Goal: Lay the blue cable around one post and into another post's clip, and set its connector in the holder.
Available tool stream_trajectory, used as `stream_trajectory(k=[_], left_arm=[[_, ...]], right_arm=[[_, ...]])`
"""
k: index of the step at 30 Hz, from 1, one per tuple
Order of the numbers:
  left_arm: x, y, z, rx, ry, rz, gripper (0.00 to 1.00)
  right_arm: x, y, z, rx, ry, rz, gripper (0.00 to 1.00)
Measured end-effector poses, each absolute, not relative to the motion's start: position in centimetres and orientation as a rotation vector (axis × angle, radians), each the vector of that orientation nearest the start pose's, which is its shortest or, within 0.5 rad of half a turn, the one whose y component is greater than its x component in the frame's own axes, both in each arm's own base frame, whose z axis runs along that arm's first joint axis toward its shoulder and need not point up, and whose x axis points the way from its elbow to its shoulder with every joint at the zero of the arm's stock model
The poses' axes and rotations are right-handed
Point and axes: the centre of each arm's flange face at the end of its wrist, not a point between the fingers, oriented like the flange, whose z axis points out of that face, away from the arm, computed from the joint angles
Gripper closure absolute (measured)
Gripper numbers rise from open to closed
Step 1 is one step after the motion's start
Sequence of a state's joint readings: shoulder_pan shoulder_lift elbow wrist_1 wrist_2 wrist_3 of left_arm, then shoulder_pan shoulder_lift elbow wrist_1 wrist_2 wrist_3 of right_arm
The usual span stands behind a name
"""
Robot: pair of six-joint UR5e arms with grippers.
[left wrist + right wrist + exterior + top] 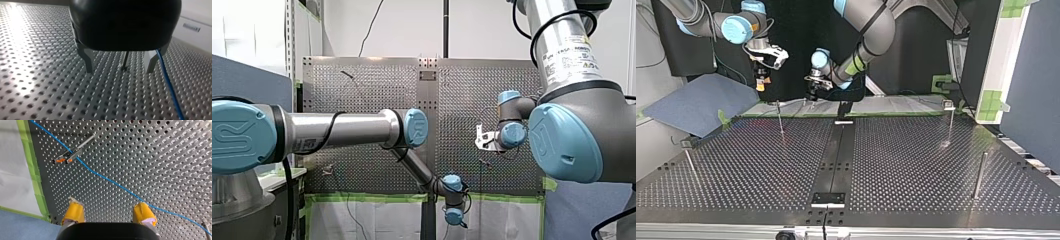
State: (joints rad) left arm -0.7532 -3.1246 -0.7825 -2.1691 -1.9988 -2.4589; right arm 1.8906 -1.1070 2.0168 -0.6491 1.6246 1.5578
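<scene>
Both open, empty — blue cable (112,183) runs ahead of my right gripper (107,205), beside my left gripper (119,71).

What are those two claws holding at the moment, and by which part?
Nothing is gripped. My left claw and my right claw are both open; the blue cable only runs past one finger of each.

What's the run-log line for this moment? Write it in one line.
left claw: open, empty | right claw: open, empty | blue cable: slack over table, passing the clip on a post
</scene>
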Motion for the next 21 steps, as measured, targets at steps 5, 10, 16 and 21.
stream_trajectory(k=[5,10,16,21], left_arm=[[54.2,-60.8,-18.8,-0.502,1.394,-1.029,0.00],[54.9,-58.7,-19.5,-0.528,1.396,-0.986,0.00],[56.4,-57.1,-17.7,-0.550,1.357,-0.979,0.00],[57.5,-56.2,-15.7,-0.552,1.317,-0.975,0.00]], right_arm=[[27.9,-43.6,11.1,1.627,-1.210,1.224,0.02],[27.9,-43.6,11.1,1.627,-1.210,1.224,0.02],[27.9,-43.6,11.1,1.626,-1.211,1.225,0.02],[27.9,-43.6,11.1,1.627,-1.210,1.224,0.02]])
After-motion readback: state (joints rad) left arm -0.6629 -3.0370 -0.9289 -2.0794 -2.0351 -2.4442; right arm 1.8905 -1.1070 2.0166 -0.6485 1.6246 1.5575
